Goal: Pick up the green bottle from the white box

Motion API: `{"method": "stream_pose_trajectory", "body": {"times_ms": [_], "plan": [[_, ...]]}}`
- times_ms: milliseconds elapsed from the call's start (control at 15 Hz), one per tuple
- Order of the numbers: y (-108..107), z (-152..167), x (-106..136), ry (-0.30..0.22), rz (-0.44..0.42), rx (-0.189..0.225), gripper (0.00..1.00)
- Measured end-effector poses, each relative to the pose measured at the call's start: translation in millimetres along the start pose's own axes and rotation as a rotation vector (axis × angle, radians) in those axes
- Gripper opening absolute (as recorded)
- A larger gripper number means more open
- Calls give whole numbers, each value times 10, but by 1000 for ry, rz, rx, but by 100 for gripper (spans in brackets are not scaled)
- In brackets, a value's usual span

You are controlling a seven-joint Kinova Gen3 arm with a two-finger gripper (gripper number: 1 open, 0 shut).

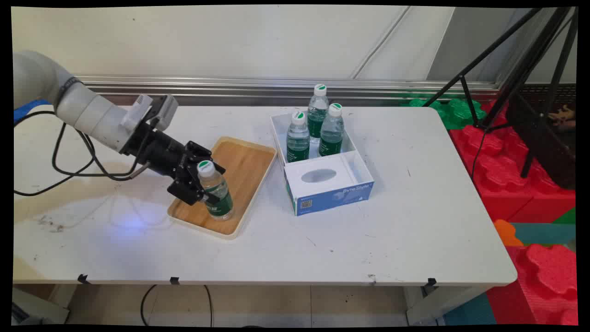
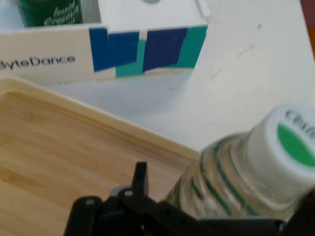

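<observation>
Bottle [image 2: 246,172] fills the lower right of the hand view, between the tool's open fingers and standing on the wooden tray [image 1: 244,161] at centre left of the bench [image 1: 415,221]; three bottles [image 1: 315,127] stand in the box [image 1: 329,184].

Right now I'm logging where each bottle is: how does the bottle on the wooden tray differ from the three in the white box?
The tray bottle stands alone on the wooden tray, between the open fingers of the end effector; the box bottles cluster together in the white box, untouched. The tray bottle sits nearer the table's front. All share green labels and white caps with green tops.
</observation>
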Motion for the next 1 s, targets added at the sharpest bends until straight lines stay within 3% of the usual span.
{"method": "stream_pose_trajectory", "body": {"times_ms": [533, 1000], "plan": [[106, -411, 159, 32, 23, 1, 100], [170, -968, 322, 50, 40, 17, 100]]}}
